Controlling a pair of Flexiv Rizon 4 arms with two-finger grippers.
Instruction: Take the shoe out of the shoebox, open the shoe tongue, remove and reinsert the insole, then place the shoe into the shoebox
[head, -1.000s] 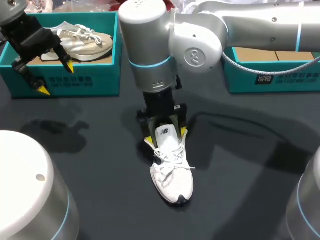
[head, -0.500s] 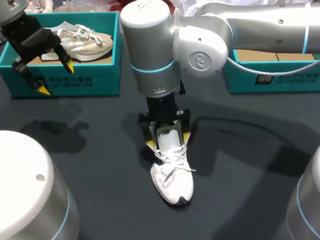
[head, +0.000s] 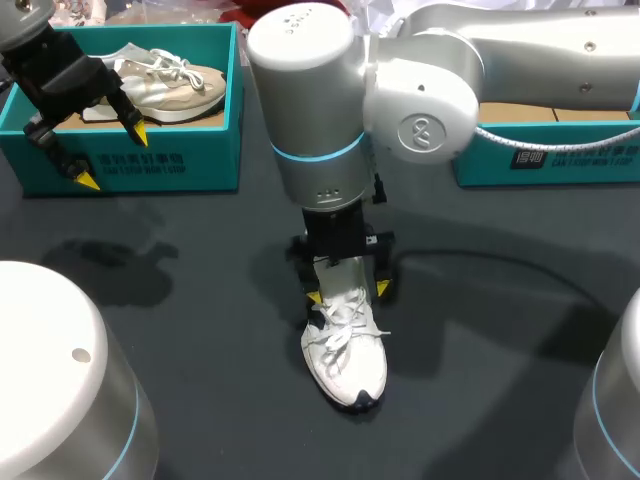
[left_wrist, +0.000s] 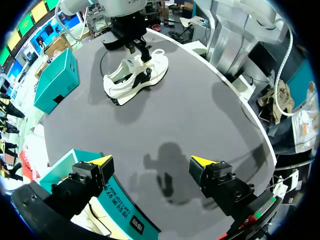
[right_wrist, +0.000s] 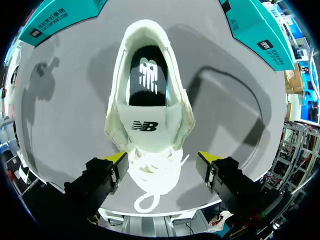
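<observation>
A white shoe (head: 346, 355) lies on the dark table, toe toward the near edge. My right gripper (head: 348, 293) hangs over its tongue and upper laces, open, a yellow tip on each side. In the right wrist view the shoe (right_wrist: 150, 107) sits between that gripper's (right_wrist: 161, 157) fingers, showing its white tongue (right_wrist: 146, 127) and black insole (right_wrist: 148, 75); one fingertip (right_wrist: 118, 157) is close against the side, the other stands a little apart. My left gripper (head: 112, 155) is open and empty at the front wall of the left teal shoebox (head: 180, 165).
The left shoebox holds a beige shoe (head: 165, 85). A second teal shoebox (head: 545, 155) stands at the back right. From the left wrist view, the left gripper (left_wrist: 151, 161) hovers over the box edge (left_wrist: 117, 212), with the white shoe (left_wrist: 135, 75) far ahead.
My right gripper has slid from the shoe's heel opening toward the laces, now covering the tongue, and its fingers have drawn in slightly. The left arm has not moved.
</observation>
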